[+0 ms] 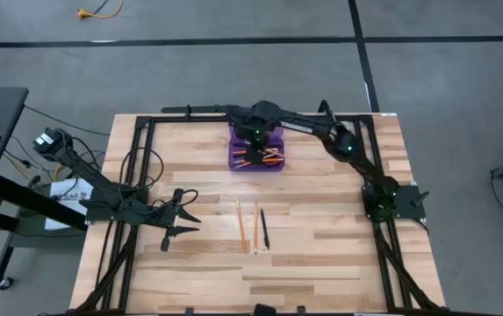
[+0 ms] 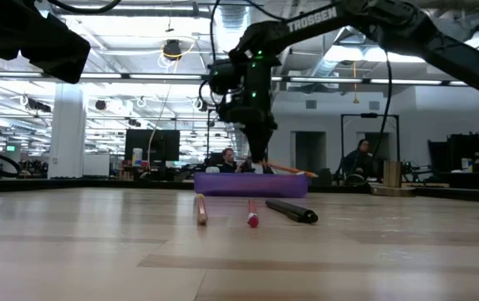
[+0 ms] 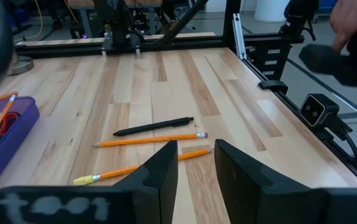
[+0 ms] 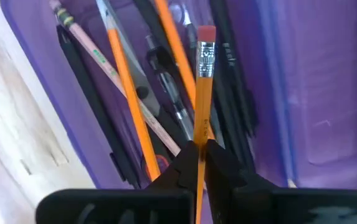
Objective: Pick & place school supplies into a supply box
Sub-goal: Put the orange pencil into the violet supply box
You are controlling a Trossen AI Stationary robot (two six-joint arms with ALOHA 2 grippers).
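Right wrist view gives you the relation that matters: the right gripper [image 4: 198, 163] is clenched on an orange pencil [image 4: 203, 87], which runs straight out from between the fingers with its eraser end forward, nearly level above the purple box [image 4: 328, 93]. You can see pens and other pencils already lying in there, roughly along the same line as the held one, so its long axis looks close to the box's length. My read is that the coming move is a release, and that it turns on this alignment; if the pencil goes in crosswise it may end up propped on the rim.

From the high view, the right gripper [image 1: 257, 133] sits directly over the box [image 1: 235, 161] at the far middle of the table. Two pencils [image 1: 240, 223] and a black pen [image 1: 264, 227] lie side by side nearer you, well apart from the box, long axes pointing toward it.

The left gripper [image 1: 174, 219] waits with fingers parted and nothing between them, just beside those three, and is the nearer arm to them.
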